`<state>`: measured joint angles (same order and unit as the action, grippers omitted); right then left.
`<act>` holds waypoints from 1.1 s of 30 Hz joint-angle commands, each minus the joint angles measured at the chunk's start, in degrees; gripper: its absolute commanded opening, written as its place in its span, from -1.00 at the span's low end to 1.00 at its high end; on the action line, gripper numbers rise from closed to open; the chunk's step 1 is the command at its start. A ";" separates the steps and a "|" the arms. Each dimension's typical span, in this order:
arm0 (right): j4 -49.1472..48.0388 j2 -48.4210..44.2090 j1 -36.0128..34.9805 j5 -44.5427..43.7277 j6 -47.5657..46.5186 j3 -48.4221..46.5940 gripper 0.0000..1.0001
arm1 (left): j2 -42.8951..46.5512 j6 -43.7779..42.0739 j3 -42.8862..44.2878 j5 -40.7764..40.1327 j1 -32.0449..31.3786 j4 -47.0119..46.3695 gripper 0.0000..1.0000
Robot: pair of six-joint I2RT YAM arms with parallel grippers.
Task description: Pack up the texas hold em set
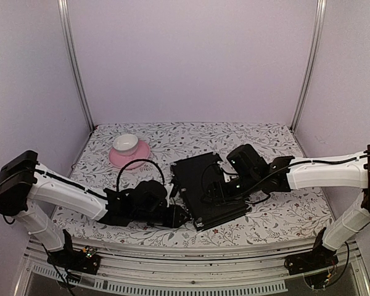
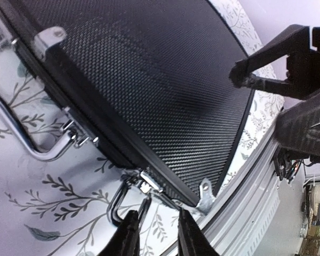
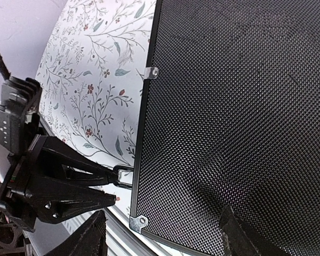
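Where the table (image 1: pixel 283 216) meets its near rail, L gripper (image 2: pixel 157 226) sits low at the near-left corner of the black case (image 1: pixel 188 176). Its fingers are parted only a little w/ floral cloth showing thru the gap, nothing pinched btwn them. A chrome latch (image 2: pixel 129 193) on the case's edge hangs just ahead of the tips, and the metal handle (image 2: pixel 26 141) juts out over the cloth further along that side. Case is shut, lying flat at table centre, a bit skewed. R gripper (image 3: pixel 165 229) is over the lid from the R side, released & wide: one finger above the lid, the other past the case's edge. Far-left, well apart from the case, sits a pink saucer (image 1: pixel 120 159) w/ a white cup (image 1: pixel 126 143) on it.
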<state>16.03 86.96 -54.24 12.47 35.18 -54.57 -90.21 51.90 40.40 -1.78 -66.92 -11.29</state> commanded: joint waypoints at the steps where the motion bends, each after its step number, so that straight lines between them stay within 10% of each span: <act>1: -1.27 -0.38 -0.29 -1.02 0.59 0.86 0.44 | -2.33 0.74 -3.26 0.04 -0.57 -0.20 -0.48; 24: -2.06 -0.90 -0.33 -1.90 1.30 2.00 0.42 | -16.37 -2.73 1.59 4.33 -0.37 -12.19 -0.59; 33: 3.35 -5.56 0.07 -8.40 0.51 1.51 0.47 | -9.63 -4.94 -0.28 -1.72 -0.36 -2.20 -0.50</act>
<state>15.86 85.80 -54.26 9.34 36.25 -53.01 -103.61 49.01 41.63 0.49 -67.05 -20.71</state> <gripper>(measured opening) 0.719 0.234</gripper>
